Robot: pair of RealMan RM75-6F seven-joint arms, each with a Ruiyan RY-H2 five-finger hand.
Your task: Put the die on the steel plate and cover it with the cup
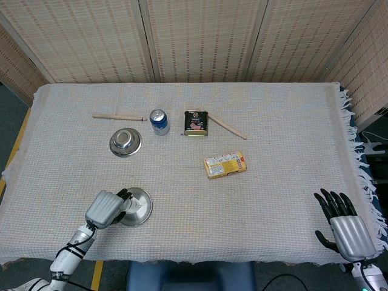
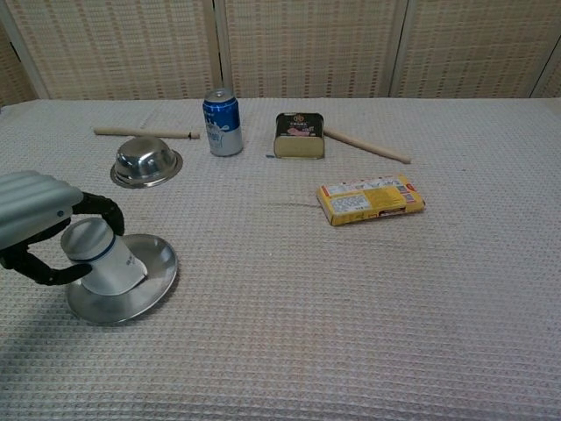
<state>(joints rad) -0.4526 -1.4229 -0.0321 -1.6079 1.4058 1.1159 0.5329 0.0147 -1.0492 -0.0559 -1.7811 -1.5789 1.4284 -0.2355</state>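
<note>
Left hand (image 2: 35, 219) gripping inverted cup (image 2: 101, 256) on steel plate (image 2: 153, 281) near table's front edge; right hand (image 1: 345, 225) open, empty.

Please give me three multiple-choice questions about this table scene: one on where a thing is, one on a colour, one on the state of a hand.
1. Where is the upturned cup?
A. on the steel plate
B. inside the steel bowl
C. beside the yellow box

2. What colour is the drink can?
A. red
B. green
C. blue

3. What is the right hand doing?
A. holding the can
B. holding nothing, fingers spread
C. pressing the box

Answers:
1 A: the cup stands mouth down on the steel plate, with the left hand around it.
2 C: the can is blue and white.
3 B: the right hand hovers above the near table edge.
</note>
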